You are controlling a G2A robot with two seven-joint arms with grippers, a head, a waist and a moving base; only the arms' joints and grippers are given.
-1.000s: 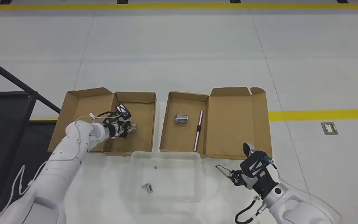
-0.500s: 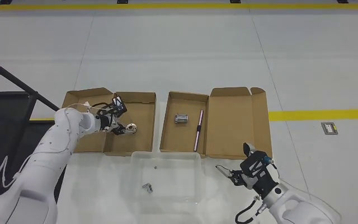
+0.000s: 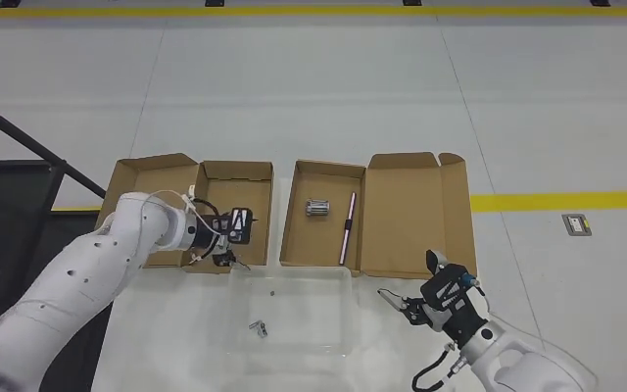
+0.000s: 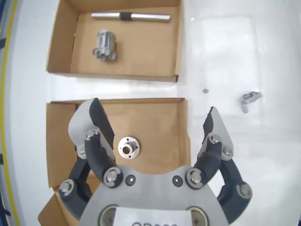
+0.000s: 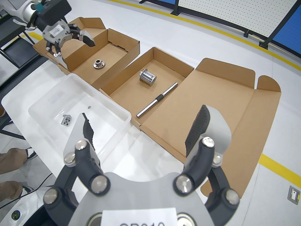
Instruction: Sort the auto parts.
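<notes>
The left end effector (image 4: pixel 152 105) hangs wide open over the box (image 4: pixel 160 128) just beyond the tray's (image 5: pixel 101 95) left end. A flange (image 4: pixel 128 148) lies loose on the cardboard below, and I'd judge it already sorted. A bracket (image 4: pixel 250 97) and a tiny bit (image 4: pixel 205 90) lie in the tray, likely next. The gear (image 4: pixel 105 49) and rod (image 4: pixel 130 17) share the box beyond the tray's right end. The right end effector (image 5: pixel 144 112), spread open and empty, hovers off the tray's right end.

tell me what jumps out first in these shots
The open left gripper hangs over the left cardboard box, where a round metal hub lies alone. The neighbouring box holds a toothed cylinder and a long rod, and a small bracket sits in the clear tray nearer the robot.
</notes>
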